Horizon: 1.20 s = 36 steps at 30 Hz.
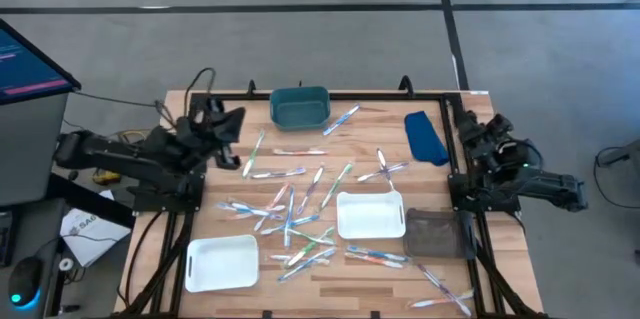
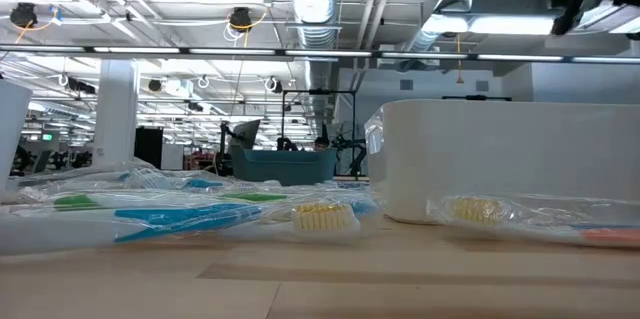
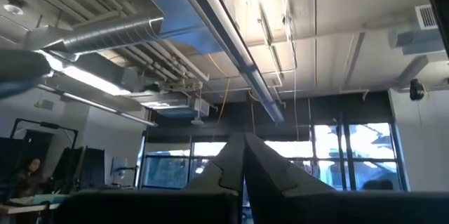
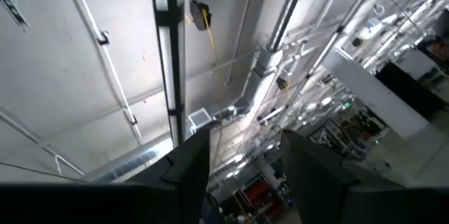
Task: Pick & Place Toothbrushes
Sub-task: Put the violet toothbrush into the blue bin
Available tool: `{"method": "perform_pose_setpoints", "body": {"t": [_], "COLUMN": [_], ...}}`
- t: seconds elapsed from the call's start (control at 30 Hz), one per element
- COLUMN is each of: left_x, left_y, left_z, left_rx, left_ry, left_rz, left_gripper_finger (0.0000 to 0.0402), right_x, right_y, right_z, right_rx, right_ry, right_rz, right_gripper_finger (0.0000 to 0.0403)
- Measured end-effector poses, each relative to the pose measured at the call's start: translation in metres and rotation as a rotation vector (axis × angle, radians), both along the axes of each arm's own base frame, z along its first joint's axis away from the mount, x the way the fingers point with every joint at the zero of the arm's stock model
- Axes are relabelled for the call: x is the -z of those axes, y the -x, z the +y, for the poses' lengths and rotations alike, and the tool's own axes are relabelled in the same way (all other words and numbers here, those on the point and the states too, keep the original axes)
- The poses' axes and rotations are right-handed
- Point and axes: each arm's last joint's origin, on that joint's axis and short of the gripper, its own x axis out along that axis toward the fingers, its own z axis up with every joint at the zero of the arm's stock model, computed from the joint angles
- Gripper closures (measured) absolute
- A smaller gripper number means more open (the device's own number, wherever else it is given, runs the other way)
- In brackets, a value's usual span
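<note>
Toothbrushes point(image 1: 300, 202) all loose on table point(image 1: 240, 119); we judge nothing placed. Left gripper point(image 1: 232, 125) clenched empty, right gripper point(image 1: 478, 127) parted, empty.

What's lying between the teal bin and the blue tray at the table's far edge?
High view: one toothbrush lies slanted on the wood between the teal bin and the blue tray, close to the bin; the rest is bare.

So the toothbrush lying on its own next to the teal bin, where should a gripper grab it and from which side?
Probably mid-handle, coming straight down from above. That toothbrush lies flat and slanted on the table, just right of the teal bin, with bare wood around its middle. Turn the fingers across the thin handle, clear of the bin's wall. Either gripper would need to reach.
</note>
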Motion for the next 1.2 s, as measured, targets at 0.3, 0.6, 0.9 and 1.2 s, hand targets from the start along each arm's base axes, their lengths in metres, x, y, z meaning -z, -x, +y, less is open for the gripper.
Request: {"method": "perform_pose_setpoints", "body": {"t": [0.3, 0.6, 0.9, 1.2], "left_x": [-0.006, -0.013, -0.013, -0.013], "left_y": [-0.011, 0.0, 0.001, 0.001], "left_z": [0.012, 0.017, 0.017, 0.017], "left_rx": [-0.066, -0.097, -0.092, -0.092], "left_ry": [0.0, 0.003, 0.008, 0.008], "left_rz": [0.006, -0.038, -0.041, -0.044], "left_gripper_finger": [0.0398, 0.0398, 0.0398, 0.0398], "right_x": [-0.044, -0.038, -0.038, -0.038], "right_y": [0.012, 0.006, 0.006, 0.006], "right_z": [0.005, 0.006, 0.005, 0.005], "right_rx": [0.061, -0.013, 0.011, 0.016], "right_ry": [0.2, 0.161, 0.161, 0.161], "right_rz": [0.081, 0.148, 0.163, 0.164], "right_gripper_finger": [0.0236, 0.0234, 0.0236, 0.0236]}}
